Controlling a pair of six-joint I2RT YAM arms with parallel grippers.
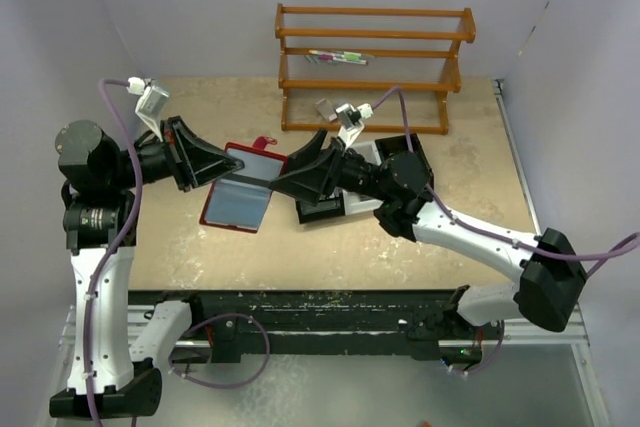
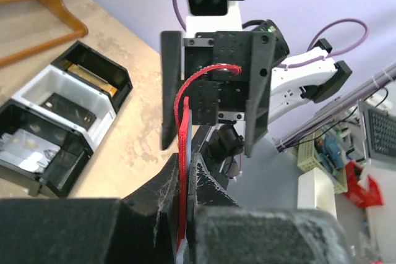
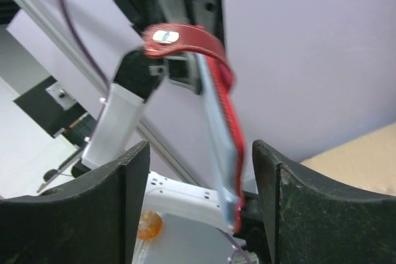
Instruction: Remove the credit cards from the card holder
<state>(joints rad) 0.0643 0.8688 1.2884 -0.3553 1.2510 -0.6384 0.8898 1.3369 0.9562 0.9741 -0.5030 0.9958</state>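
The red card holder (image 1: 240, 197) hangs open above the table, its clear sleeves facing up. My left gripper (image 1: 226, 161) is shut on its upper left edge; in the left wrist view the red edge (image 2: 183, 153) sits pinched between the fingers (image 2: 210, 190). My right gripper (image 1: 285, 181) stands open at the holder's right edge. In the right wrist view the card holder (image 3: 221, 134) hangs edge-on between the spread fingers (image 3: 127, 177), nearer the right one, with its snap tab (image 3: 179, 38) on top. Clear plastic packets (image 2: 25, 145) lie in a tray compartment.
A black-and-white three-compartment tray (image 2: 37, 88) sits on the table under my right arm, holding a gold block (image 2: 93, 75) and a dark block (image 2: 68, 108). A wooden rack (image 1: 370, 57) stands at the back of the table.
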